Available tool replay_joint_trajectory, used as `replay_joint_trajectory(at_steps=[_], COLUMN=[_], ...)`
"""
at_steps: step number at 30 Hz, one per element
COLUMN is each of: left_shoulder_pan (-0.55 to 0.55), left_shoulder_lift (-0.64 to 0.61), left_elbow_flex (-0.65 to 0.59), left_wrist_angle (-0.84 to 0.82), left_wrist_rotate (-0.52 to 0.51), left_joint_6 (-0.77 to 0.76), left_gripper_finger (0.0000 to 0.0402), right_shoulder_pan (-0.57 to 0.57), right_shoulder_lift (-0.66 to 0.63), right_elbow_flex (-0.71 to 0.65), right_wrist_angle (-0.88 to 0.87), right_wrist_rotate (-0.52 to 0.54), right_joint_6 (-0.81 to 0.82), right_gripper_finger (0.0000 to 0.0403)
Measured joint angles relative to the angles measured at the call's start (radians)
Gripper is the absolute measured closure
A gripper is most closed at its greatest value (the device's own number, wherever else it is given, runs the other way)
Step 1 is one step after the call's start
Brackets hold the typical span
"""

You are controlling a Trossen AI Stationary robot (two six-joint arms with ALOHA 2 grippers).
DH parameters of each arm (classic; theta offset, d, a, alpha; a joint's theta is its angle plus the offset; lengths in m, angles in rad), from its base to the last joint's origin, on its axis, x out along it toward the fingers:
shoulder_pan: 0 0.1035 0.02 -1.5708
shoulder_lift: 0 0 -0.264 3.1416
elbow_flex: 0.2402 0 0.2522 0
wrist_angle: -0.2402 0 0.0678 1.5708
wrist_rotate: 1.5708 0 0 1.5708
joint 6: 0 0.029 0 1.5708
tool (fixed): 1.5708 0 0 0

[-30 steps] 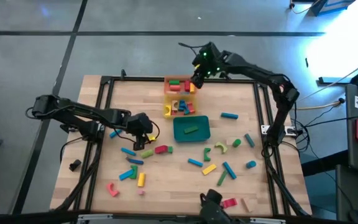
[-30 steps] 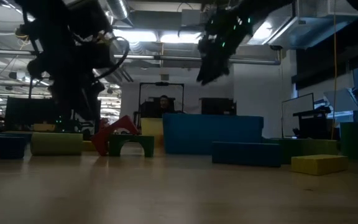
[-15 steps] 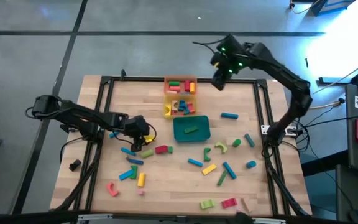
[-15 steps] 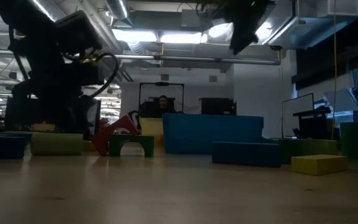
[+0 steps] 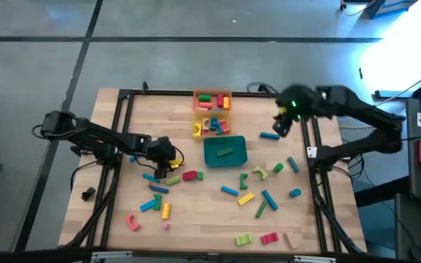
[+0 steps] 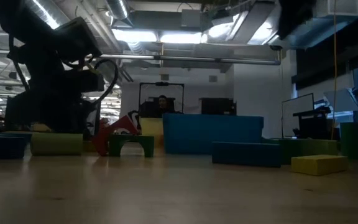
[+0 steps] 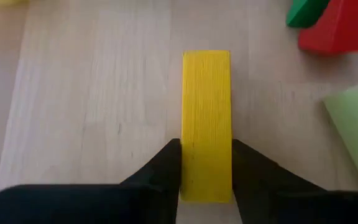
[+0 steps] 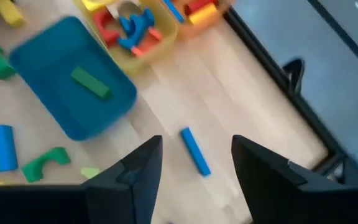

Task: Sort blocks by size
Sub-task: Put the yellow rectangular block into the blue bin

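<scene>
The left gripper [image 7: 206, 171] sits low over the wood at the left-centre of the high view, its two dark fingers pressed against the long sides of a yellow bar block [image 7: 207, 124]; the bar lies flat on the table [image 5: 196, 212] and runs straight away from the wrist camera, so the fingers straddle its narrow width, which looks the sensible axis for a firm hold; the block appears clamped but not yet lifted. Just beside it, at the upper right of the left wrist view, lie a red block [image 7: 344, 28] and a green block [image 7: 306, 11], and a pale green block [image 7: 356, 134] shows at the right edge.

The right gripper [image 8: 194, 168] hovers above the table's right side, fingers apart and empty; a blue bar block [image 8: 194, 151] lies on the bare wood between them in its wrist view, probably the next pick. Towards the upper left of that view stand the teal tray [image 8: 48, 43], holding a single green bar [image 8: 91, 84], and the yellow tray [image 8: 166, 42] with several small pieces; the orange tray [image 5: 212, 93] sits at the top centre of the high view. Many blocks remain scattered across the lower half of the table, so the sorting seems far from finished.
</scene>
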Motion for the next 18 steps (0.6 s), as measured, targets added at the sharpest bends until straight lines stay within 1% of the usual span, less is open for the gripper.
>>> replay_joint_trajectory(at_steps=[2,4,8,11,13,16,18], left_shoulder_pan=[0.009,0.022,0.047,0.063,0.072,0.086,0.094], left_shoulder_lift=[-0.006,-0.022,-0.050,-0.070,-0.072,-0.069,-0.054], left_elbow_flex=[0.022,0.057,0.146,0.229,0.267,0.294,0.294], left_wrist_angle=[-0.002,0.002,-0.061,-0.111,-0.106,-0.035,0.032], left_wrist_rotate=[0.003,0.001,0.004,0.034,0.041,0.044,0.044], left_joint_6=[0.004,0.011,0.049,0.100,0.129,0.152,0.161], left_gripper_finger=[0.0312,0.0312,0.0312,0.0312,0.0312,0.0312,0.0303], right_shoulder_pan=[0.046,0.086,0.137,0.146,0.144,0.143,0.143], right_shoulder_lift=[-0.064,-0.116,-0.180,-0.186,-0.185,-0.172,-0.166], right_elbow_flex=[-0.108,-0.210,-0.392,-0.502,-0.565,-0.646,-0.686], right_wrist_angle=[0.028,0.071,0.188,0.268,0.313,0.380,0.402], right_wrist_rotate=[0.026,0.030,0.033,0.057,0.079,0.131,0.173], right_joint_6=[0.068,0.117,0.147,0.147,0.145,0.144,0.145], right_gripper_finger=[0.0210,0.0210,0.0210,0.0210,0.0210,0.0210,0.0210])
